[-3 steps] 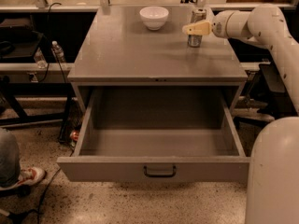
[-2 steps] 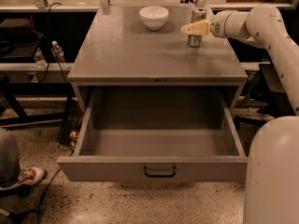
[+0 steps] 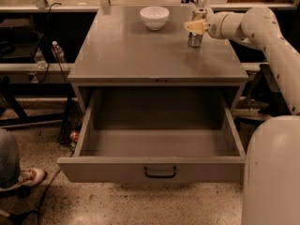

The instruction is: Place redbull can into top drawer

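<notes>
The redbull can (image 3: 195, 37) stands upright on the grey cabinet's top (image 3: 140, 55), near its back right corner. My gripper (image 3: 195, 25) reaches in from the right at the can's middle and leaves its top showing. The top drawer (image 3: 159, 170) is pulled wide open below the cabinet's top. Its dark bar handle faces the camera and nothing shows inside it.
A white bowl (image 3: 154, 17) sits at the back middle of the cabinet top. My white arm (image 3: 272, 36) and base (image 3: 274, 172) fill the right side. A small red can (image 3: 74, 136) lies on the floor left of the drawer, a person's shoe (image 3: 27, 177) further left.
</notes>
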Controlling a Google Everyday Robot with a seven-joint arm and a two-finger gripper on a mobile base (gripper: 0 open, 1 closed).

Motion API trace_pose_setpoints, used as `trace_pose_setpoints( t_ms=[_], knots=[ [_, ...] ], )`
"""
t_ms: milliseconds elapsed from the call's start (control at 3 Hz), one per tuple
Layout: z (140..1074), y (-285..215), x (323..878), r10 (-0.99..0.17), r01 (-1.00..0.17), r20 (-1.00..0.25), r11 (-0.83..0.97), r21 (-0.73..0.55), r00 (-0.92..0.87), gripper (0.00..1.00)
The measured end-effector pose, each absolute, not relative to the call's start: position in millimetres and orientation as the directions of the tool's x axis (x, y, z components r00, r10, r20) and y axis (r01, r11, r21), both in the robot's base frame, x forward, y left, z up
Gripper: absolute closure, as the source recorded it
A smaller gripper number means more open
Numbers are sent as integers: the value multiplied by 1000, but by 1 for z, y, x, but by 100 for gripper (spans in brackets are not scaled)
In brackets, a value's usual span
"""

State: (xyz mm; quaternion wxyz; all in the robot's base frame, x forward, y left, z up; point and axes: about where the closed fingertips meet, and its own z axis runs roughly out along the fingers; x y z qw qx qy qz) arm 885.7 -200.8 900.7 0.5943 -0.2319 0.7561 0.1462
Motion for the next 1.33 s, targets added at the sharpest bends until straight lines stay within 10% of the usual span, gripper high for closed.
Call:
trace_pose_setpoints(
  t_ms=[667, 1333],
  knots=[
    [927, -219, 855, -151, -530, -975, 847, -41, -165, 95],
    [955, -242, 817, -133, -548, -982, 835, -39, -133, 100]
  ],
)
